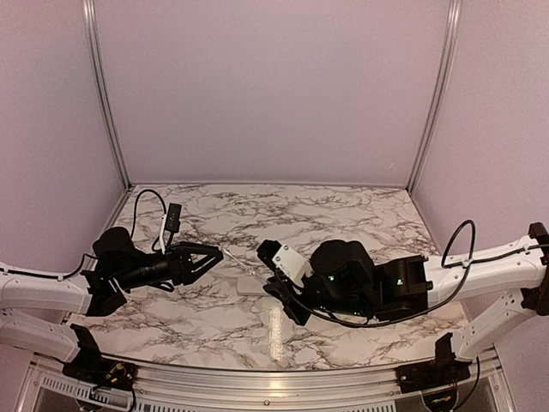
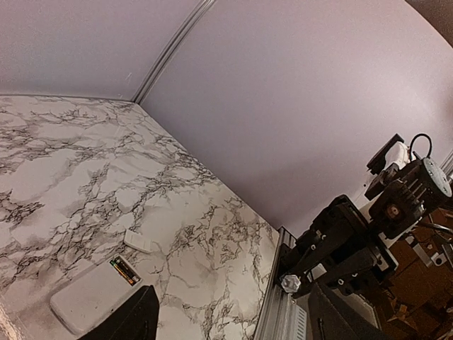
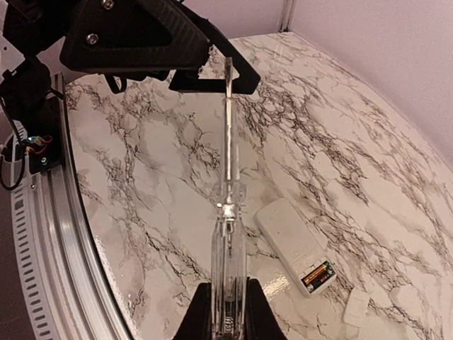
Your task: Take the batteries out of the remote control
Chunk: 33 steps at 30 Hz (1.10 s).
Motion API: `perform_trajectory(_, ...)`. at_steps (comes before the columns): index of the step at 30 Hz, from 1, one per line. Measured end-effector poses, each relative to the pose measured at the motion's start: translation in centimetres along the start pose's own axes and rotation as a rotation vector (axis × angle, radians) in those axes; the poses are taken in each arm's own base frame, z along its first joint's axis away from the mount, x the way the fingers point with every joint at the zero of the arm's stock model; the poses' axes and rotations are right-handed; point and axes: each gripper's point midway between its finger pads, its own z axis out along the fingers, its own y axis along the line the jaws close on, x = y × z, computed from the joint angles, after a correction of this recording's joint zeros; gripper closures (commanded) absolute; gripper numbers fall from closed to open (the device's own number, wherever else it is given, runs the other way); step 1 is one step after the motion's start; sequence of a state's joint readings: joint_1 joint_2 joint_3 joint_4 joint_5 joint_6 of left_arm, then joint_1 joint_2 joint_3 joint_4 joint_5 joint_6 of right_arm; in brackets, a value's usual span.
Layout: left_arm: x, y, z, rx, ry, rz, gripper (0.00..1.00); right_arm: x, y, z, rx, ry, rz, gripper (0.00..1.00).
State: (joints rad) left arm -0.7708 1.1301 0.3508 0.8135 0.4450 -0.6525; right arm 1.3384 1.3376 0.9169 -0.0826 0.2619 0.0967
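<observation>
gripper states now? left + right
Left gripper: open, jaws wide apart, holding nothing.
Right gripper: closed on the clear-handled tool.

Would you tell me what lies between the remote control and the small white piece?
Only bare marble tabletop separates the remote control from the small white piece, as the right wrist view shows.

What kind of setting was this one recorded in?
Probably a lab robot test cell: plain lilac walls in aluminium framing, a marble-patterned table, and a left arm and right arm mounted at its near edge.
</observation>
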Motion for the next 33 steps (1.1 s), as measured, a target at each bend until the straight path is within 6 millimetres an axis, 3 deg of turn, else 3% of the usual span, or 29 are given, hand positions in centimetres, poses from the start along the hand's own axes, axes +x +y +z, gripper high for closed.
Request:
perform_trajectory(6,-0.1,-0.1,0.0,0.004,-0.003,-0.008,0.29,1.4,-2.2,1.3,0.154,0.061,-0.044,1.00)
perform_trajectory(11,0.0,-0.2,0.0,0.011,0.001,-0.014,0.31,1.5,-2.8,1.2,0.195,0.065,-0.072,1.00)
perform_trajectory(28,2.2,-0.1,1.7,0.054,0.109,-0.064,0.45,1.6,-1.6,2.6,0.188,0.074,-0.159,1.00)
perform_trajectory(33,2.7,-0.2,2.1,0.072,0.135,-0.079,0.55,1.4,-1.1,2.7,0.162,0.063,-0.164,1.00)
